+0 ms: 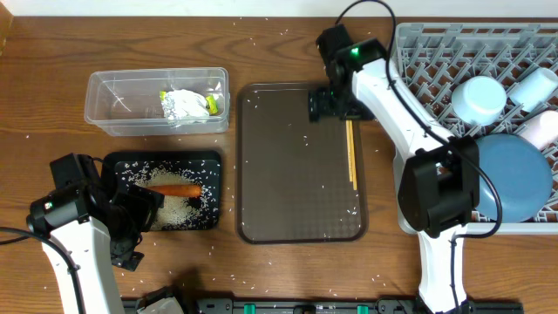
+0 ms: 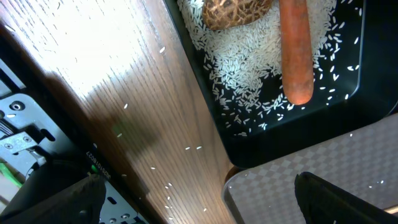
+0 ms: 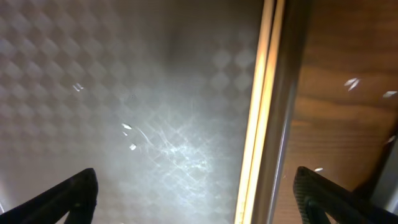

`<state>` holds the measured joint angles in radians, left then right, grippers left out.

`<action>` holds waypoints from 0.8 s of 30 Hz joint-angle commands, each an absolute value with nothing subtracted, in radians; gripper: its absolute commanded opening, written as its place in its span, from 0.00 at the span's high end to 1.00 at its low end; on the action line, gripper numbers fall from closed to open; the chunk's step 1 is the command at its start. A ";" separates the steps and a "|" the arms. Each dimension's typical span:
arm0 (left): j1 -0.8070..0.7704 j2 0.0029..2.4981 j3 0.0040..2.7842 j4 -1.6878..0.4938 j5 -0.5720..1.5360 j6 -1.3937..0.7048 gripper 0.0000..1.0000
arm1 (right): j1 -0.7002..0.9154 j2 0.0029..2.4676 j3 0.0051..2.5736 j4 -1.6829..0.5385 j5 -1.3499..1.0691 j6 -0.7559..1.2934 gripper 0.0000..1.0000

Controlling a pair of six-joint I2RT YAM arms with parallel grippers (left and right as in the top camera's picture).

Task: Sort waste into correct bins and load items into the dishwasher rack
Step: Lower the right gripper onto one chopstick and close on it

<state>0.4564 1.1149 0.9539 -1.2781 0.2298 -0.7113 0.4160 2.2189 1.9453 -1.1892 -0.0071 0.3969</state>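
The chopsticks (image 1: 350,155) lie along the right side of the brown serving tray (image 1: 296,192). My right gripper (image 1: 330,103) hovers open over their far end; in the right wrist view the chopsticks (image 3: 261,112) run between the spread fingers, nearer the right one, untouched. The black tray (image 1: 161,158) holds the carrot (image 1: 179,189) and white rice (image 2: 236,68), with the brown lump (image 2: 233,12) beside the carrot (image 2: 295,50). My left gripper (image 1: 144,209) stands open and empty over that tray's near side. The wrapper (image 1: 185,105) lies in the clear tub (image 1: 113,96).
The grey dishwasher rack (image 1: 436,52) at the right holds the dark-blue plate (image 1: 514,179), a light-blue cup (image 1: 478,98), a white cup (image 1: 534,85) and another pale piece (image 1: 542,129). Loose rice grains dot the wooden table (image 1: 52,52) and the serving tray.
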 commanded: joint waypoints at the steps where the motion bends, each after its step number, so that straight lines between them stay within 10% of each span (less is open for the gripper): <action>1: 0.462 1.117 0.954 -1.281 0.220 -0.723 0.02 | 0.440 2.228 1.864 -1.145 -0.003 0.423 0.11; 24: 0.462 1.117 0.954 -1.281 0.220 -0.723 0.02 | 0.422 2.228 1.707 -0.975 -0.008 0.455 0.09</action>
